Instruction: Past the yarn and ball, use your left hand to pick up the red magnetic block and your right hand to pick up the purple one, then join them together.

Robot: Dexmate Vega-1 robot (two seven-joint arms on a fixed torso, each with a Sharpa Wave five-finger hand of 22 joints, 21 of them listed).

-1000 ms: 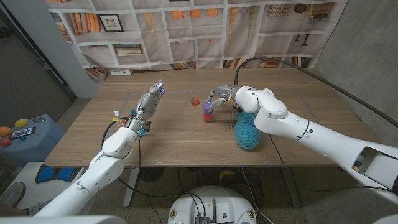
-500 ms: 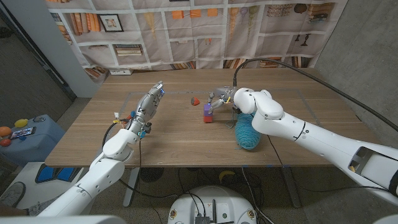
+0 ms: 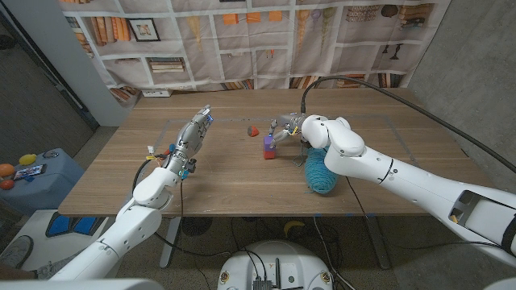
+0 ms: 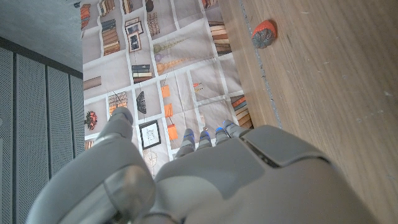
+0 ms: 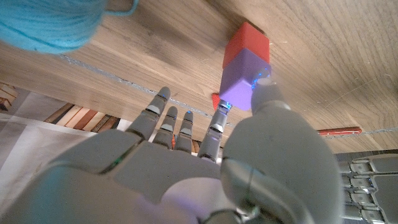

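Observation:
The purple block (image 3: 268,142) (image 5: 244,73) stands stacked on the red block (image 3: 268,153) (image 5: 247,42) at the table's middle. My right hand (image 3: 287,124) (image 5: 186,168) reaches over the teal yarn (image 3: 320,169) (image 5: 53,22) to the stack. Its thumb tip (image 5: 266,87) and one fingertip (image 5: 221,111) sit at opposite sides of the purple block, the other fingers stretched out straight. Firm contact cannot be made out. The stack rests on the wood. My left hand (image 3: 192,135) (image 4: 236,180) hovers over the table's left part, fingers extended and holding nothing, well away from the blocks.
A small red and grey ball (image 3: 252,130) (image 4: 264,34) lies just beyond the stack toward the far edge. The yarn skein stands close to my right forearm. A bookshelf-print backdrop (image 3: 258,40) hangs behind the wooden table (image 3: 218,185).
My right arm has edged slightly to the left, its hand staying at the stacked blocks. The left hand has not moved.

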